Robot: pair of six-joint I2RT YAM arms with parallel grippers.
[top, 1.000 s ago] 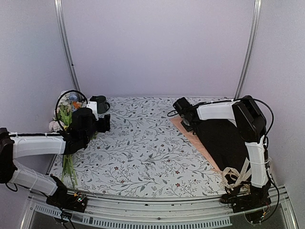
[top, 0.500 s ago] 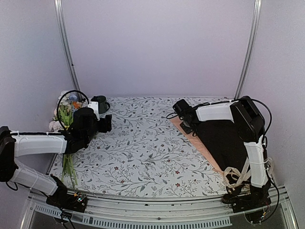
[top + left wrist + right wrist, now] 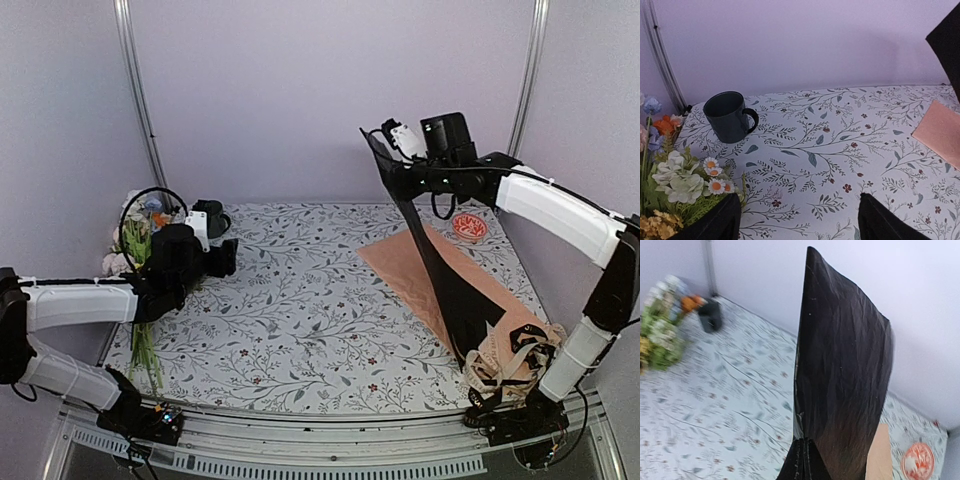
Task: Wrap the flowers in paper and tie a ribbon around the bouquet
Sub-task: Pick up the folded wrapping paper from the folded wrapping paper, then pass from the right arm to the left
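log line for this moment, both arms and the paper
right fingers: shut on large thin black paper sheet, held high | left fingers: open, empty, by mixed flower bunch | flat cream ribbon: untouched

Left arm: stretched low, forearm near level.
Left gripper (image 3: 799,212): jaws wide apart.
Right arm: held high, elbow bent.
Right gripper (image 3: 802,461): pinched closed on the paper (image 3: 840,365), which hangs below it.

a dark mug (image 3: 730,117) stands upright at the far left of the floral-patterned bench (image 3: 300,330), near a mixed orange-and-yellow bunch (image 3: 670,200). a peach sheet (image 3: 398,268) lies at right, a round red disc (image 3: 468,226) beyond it.
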